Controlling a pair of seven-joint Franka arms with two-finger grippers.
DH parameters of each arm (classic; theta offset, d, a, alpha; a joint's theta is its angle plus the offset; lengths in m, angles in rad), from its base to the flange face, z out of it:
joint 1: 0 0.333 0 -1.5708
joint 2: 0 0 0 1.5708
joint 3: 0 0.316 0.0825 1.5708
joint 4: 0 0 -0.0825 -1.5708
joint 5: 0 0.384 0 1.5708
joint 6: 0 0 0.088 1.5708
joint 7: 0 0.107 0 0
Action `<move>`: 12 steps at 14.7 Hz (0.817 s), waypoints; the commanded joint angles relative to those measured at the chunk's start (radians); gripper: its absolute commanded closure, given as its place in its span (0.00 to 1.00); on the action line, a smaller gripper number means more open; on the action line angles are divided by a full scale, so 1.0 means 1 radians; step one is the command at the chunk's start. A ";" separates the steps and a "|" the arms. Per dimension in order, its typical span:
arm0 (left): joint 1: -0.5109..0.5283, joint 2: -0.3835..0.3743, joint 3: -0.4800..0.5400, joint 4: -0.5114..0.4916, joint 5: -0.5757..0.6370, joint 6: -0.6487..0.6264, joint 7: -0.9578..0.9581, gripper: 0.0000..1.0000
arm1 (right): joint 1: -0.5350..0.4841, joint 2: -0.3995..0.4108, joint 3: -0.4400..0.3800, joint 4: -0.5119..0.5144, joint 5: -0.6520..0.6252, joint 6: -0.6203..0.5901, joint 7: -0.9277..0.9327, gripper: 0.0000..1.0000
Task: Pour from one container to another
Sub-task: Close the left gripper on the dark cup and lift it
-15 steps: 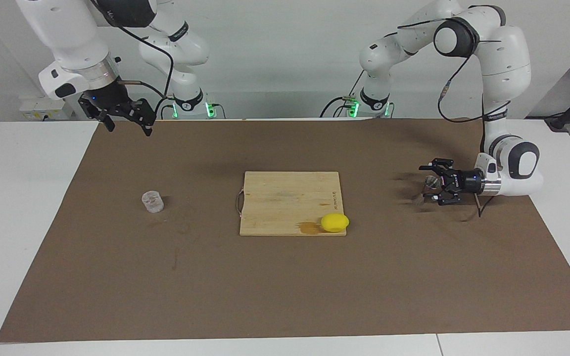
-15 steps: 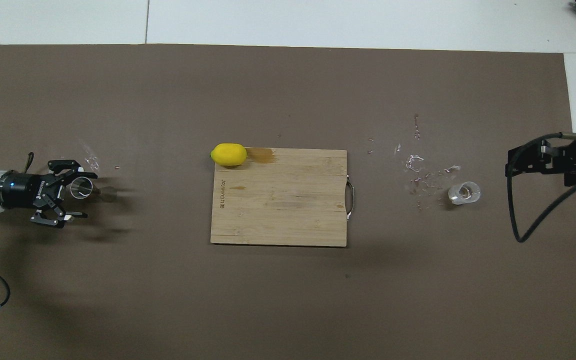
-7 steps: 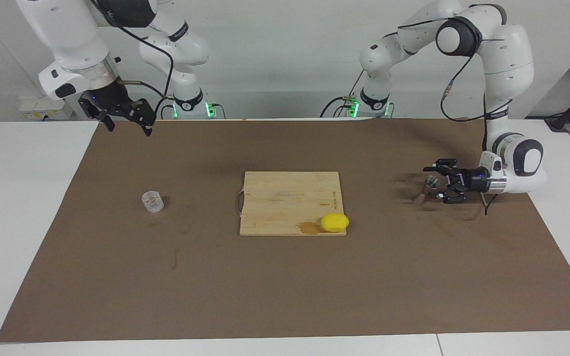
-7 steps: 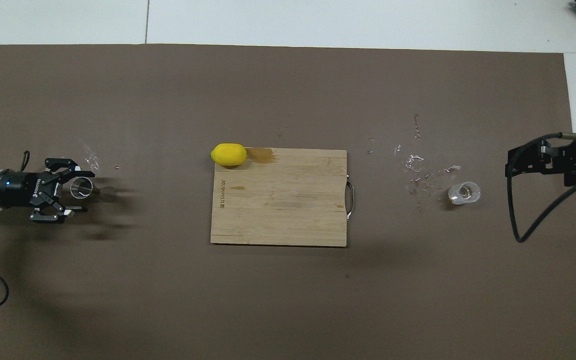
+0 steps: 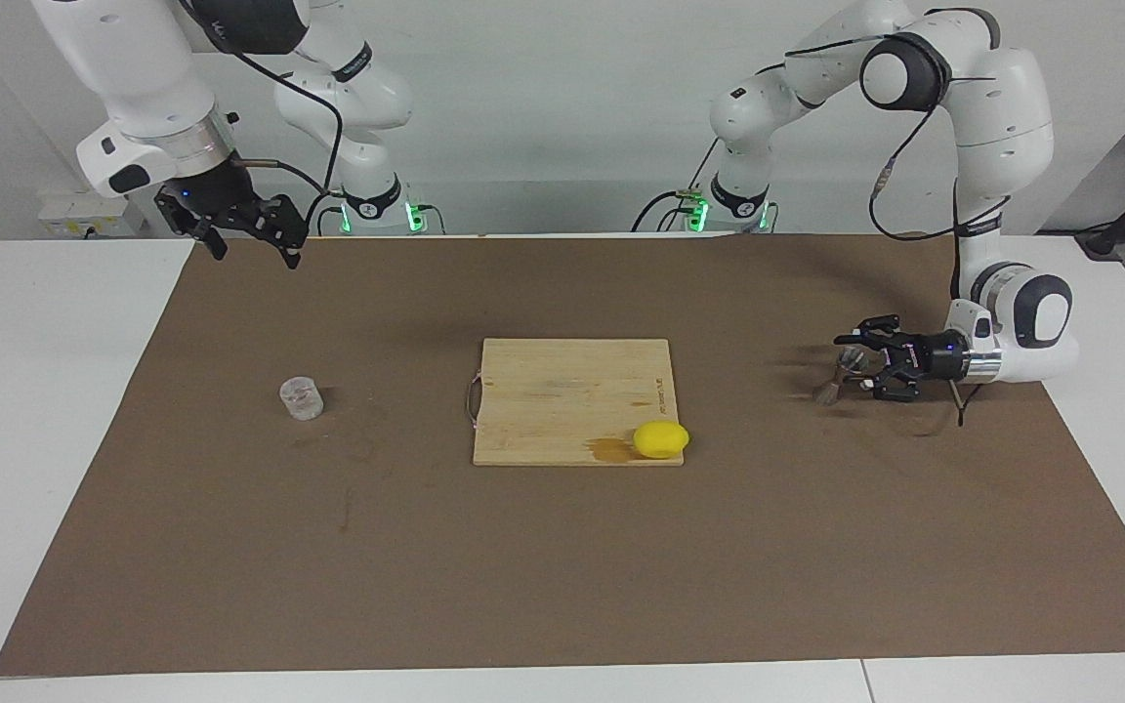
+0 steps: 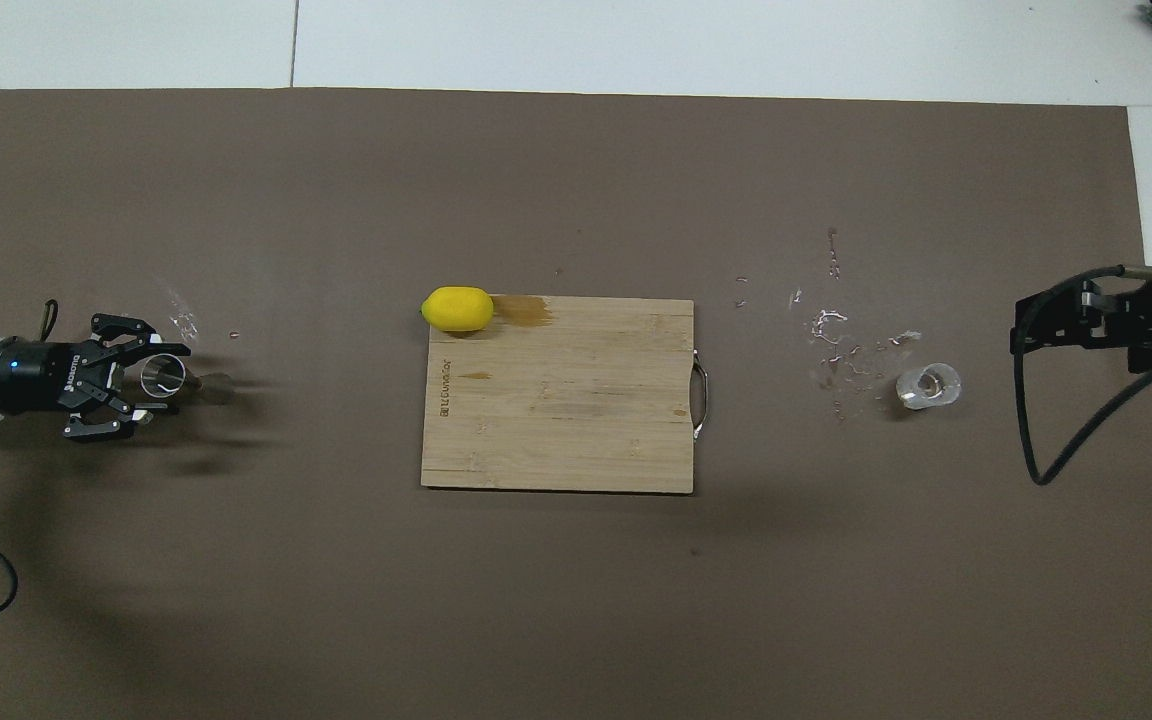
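The steel jigger (image 5: 828,392) stands upright on the brown mat at the left arm's end of the table. My left gripper (image 5: 854,364) reaches in level with the mat, and the jigger's upper cup (image 6: 164,376) sits between its fingers. The jaws are narrowed around the cup with slim gaps still showing, and the gripper is closing. The clear glass tumbler (image 5: 301,398) stands alone at the right arm's end (image 6: 928,386). My right gripper (image 5: 252,244) waits open and high over the mat at that same end.
A wooden cutting board (image 5: 562,391) lies mid-table with a yellow lemon (image 5: 661,439) at its corner farthest from the robots, beside a wet stain. Spilled droplets (image 6: 829,335) glisten on the mat between board and tumbler. The brown mat (image 6: 576,600) covers most of the table.
The left gripper's jaws have narrowed around the jigger and the hand has barely moved. The right arm, tumbler, board and lemon have not moved.
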 commanded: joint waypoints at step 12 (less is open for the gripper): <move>-0.043 -0.021 -0.058 0.065 -0.091 -0.046 0.016 0.72 | -0.013 -0.021 0.007 -0.022 -0.020 0.003 -0.013 0.00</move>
